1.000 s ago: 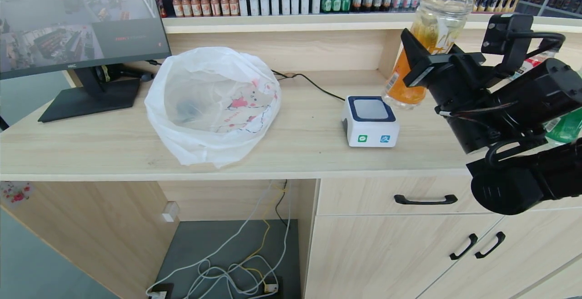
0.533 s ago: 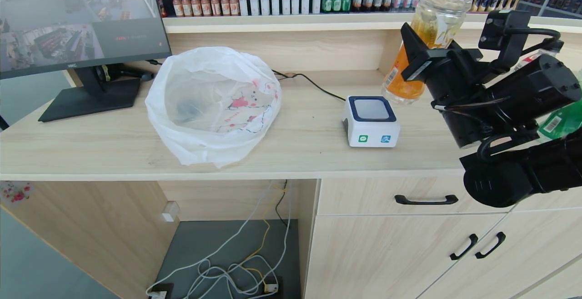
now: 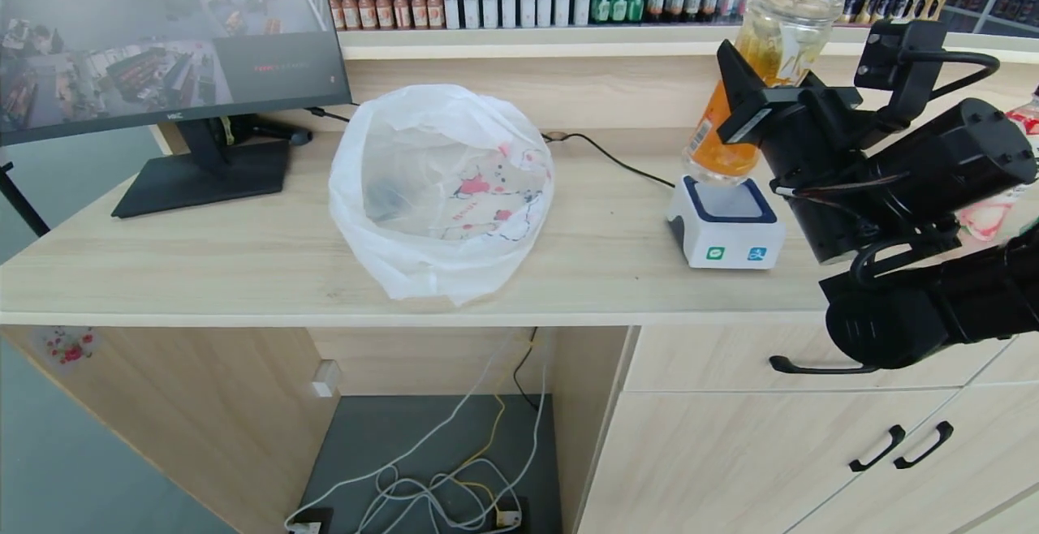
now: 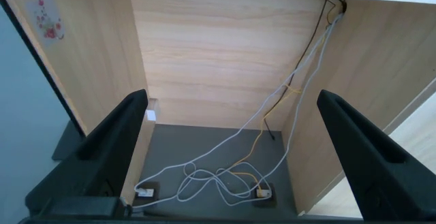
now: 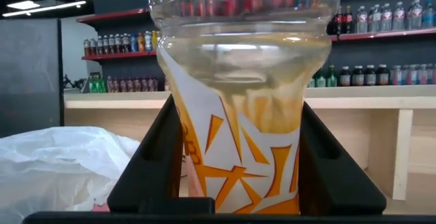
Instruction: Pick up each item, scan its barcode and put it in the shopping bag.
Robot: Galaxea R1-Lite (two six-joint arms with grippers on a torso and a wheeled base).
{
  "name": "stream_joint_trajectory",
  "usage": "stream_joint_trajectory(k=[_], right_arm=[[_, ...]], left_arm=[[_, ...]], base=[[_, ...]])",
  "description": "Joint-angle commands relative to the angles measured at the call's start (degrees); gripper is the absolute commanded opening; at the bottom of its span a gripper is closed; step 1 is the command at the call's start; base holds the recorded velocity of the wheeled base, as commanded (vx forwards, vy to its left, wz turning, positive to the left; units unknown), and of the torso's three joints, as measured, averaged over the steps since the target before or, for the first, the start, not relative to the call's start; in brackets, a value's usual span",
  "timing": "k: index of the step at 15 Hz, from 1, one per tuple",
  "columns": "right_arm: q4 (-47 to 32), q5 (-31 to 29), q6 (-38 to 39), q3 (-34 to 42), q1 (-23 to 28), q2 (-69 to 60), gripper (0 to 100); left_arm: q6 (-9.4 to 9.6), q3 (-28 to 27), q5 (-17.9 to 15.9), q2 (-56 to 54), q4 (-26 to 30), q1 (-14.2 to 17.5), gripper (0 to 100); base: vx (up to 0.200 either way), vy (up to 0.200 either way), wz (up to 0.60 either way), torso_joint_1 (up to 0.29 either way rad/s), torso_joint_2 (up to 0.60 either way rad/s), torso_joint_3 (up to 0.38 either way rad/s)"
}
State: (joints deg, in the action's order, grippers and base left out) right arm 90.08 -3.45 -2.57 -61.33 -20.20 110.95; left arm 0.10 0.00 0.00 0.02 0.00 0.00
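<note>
Bottle (image 3: 763, 55) now hangs over scanner (image 3: 725, 221) after your view shifted. Your right claw (image 3: 755, 100) clenched on it, tilted, above counter (image 3: 243, 250); left claw (image 4: 231, 149) released. Risk: barcode may face sideways, no read.

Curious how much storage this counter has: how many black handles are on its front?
3. A drawer handle sits under the countertop, partly behind the right arm; below it, the left door handle and right door handle, side by side. More may be hidden behind that arm.

Shop checkout counter (image 3: 243, 250), drink shelves (image 3: 519, 6)
</note>
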Motion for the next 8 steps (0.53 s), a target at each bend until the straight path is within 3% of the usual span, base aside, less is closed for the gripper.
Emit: stream_joint_trajectory(k=[1, 8], right_arm=[[-0.1, 0.0, -0.1, 0.0, -0.1, 0.5, 0], [-0.1, 0.0, -0.1, 0.2, -0.1, 0.6, 0]], left_arm=[[-0.01, 0.0, 0.0, 0.0, 0.0, -0.1, 100], [-0.01, 0.0, 0.0, 0.0, 0.0, -0.1, 100]], base=[[0.000, 0.200, 0.00, -0.002, 0.00, 0.007], [0.000, 0.200, 0.00, 0.003, 0.00, 0.002]])
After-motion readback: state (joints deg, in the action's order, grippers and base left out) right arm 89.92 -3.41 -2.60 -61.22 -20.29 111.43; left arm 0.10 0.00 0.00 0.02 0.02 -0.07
